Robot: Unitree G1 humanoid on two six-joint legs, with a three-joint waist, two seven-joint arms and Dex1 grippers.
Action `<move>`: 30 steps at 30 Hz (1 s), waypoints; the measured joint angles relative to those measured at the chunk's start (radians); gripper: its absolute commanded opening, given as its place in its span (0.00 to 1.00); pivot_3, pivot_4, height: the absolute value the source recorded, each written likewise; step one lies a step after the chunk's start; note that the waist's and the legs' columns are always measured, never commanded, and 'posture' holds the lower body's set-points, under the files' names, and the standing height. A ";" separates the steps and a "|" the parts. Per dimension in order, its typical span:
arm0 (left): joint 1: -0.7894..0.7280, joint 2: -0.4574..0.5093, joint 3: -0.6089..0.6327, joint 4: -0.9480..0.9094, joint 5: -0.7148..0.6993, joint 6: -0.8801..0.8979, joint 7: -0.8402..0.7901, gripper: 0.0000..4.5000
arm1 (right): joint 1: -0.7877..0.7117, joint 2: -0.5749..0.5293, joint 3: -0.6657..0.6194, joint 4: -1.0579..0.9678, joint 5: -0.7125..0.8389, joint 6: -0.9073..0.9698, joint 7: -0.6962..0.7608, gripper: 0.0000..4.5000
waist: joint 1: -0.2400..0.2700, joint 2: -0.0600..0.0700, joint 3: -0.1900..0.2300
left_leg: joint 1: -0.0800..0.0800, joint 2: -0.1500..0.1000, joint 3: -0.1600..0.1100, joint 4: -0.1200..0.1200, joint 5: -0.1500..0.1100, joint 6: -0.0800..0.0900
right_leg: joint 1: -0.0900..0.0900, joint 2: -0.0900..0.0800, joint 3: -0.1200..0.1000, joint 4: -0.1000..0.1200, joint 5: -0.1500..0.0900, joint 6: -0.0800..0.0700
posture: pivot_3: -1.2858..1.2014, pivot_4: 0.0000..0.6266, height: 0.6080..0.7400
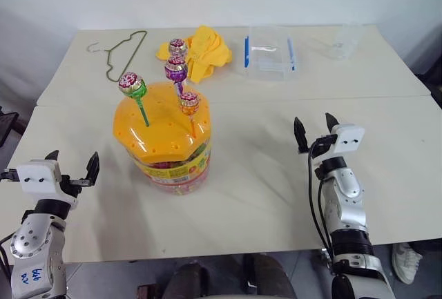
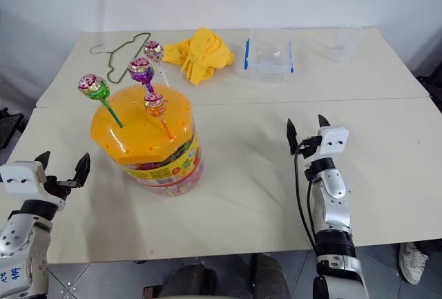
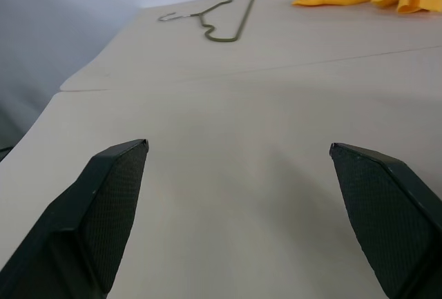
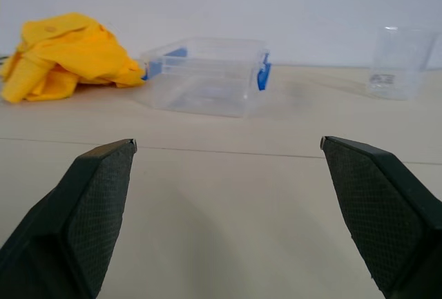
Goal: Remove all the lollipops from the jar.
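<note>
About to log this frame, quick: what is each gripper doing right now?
Left gripper: open, holding nothing.
Right gripper: open, holding nothing.

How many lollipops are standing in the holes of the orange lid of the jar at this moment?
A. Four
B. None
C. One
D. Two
A. Four lollipops stand on their sticks in the jar's orange lid: one with a green stick, one purple, one orange, and one with a pale stick at the far edge.
</note>
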 measured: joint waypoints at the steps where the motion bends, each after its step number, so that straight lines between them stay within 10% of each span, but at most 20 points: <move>1: 0.000 0.003 0.000 0.001 -0.002 0.000 -0.007 0.99 | 0.002 -0.003 0.003 -0.004 0.008 0.000 0.019 1.00 | 0.000 0.000 0.000 | 0.000 0.000 0.000 0.000 0.000 0.000 | 0.000 0.000 0.000 0.000 0.000 0.000 | 0.52 0.24 1.00; 8: 0.003 0.061 0.063 0.000 -0.216 0.004 -0.217 0.99 | 0.017 -0.070 0.028 -0.102 0.186 0.082 0.303 1.00 | 0.000 0.000 0.000 | 0.000 0.001 -0.001 0.000 0.000 0.000 | 0.000 0.000 0.000 -0.001 0.000 0.000 | 0.52 0.24 1.00; 20: 0.180 0.558 0.397 0.006 -0.682 0.424 -0.817 0.99 | 0.087 -0.454 -0.063 -0.534 0.602 0.466 0.782 1.00 | 0.010 0.002 0.001 | -0.001 0.002 -0.003 -0.001 -0.002 0.001 | 0.002 -0.002 -0.002 -0.008 -0.001 -0.001 | 0.52 0.24 1.00; 30: -0.170 0.582 0.125 -0.195 -0.868 0.559 -0.795 0.99 | 0.118 -0.484 -0.070 -0.668 0.657 0.541 0.839 1.00 | 0.001 0.004 0.003 | -0.001 0.001 -0.003 -0.002 -0.002 0.000 | 0.001 -0.001 -0.001 -0.005 0.000 -0.001 | 0.52 0.24 1.00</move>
